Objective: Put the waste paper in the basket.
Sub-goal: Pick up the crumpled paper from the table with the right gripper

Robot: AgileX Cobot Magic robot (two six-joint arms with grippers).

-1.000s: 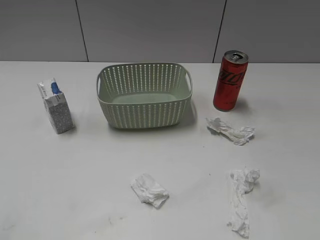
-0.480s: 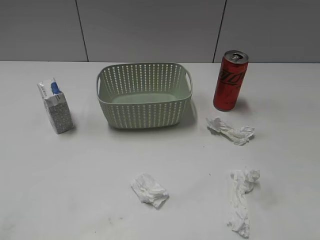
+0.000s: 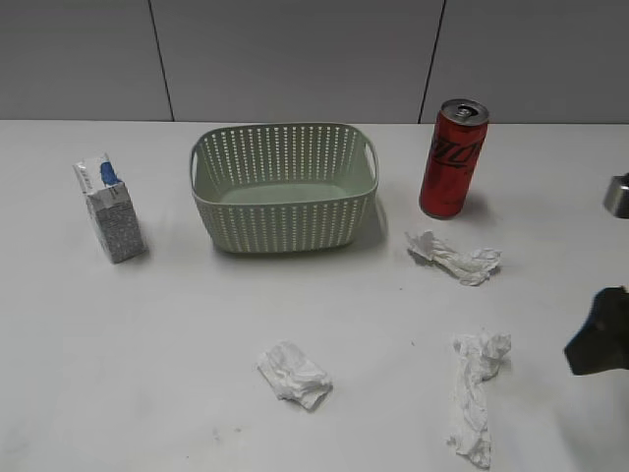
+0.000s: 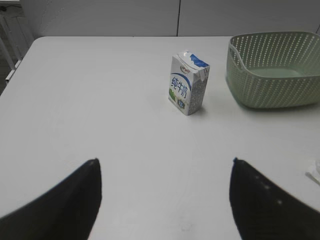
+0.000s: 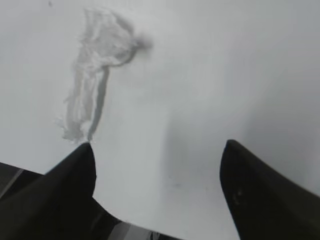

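The sage-green basket (image 3: 284, 187) stands empty at the back middle of the white table; it also shows in the left wrist view (image 4: 275, 70). Three white waste paper wads lie in front: one below the can (image 3: 454, 258), a long twisted one at the front right (image 3: 476, 393), also in the right wrist view (image 5: 97, 75), and a small one at the front middle (image 3: 294, 374). My right gripper (image 3: 600, 334) enters at the right edge, open and empty (image 5: 157, 150), to the right of the twisted wad. My left gripper (image 4: 165, 165) is open and empty over bare table.
A red soda can (image 3: 453, 157) stands right of the basket. A small white-and-blue carton (image 3: 110, 208) stands left of it, also in the left wrist view (image 4: 188, 82). The table's front edge shows under the right gripper.
The right gripper has come into the exterior view at the right edge. The wads, basket, can and carton have not moved.
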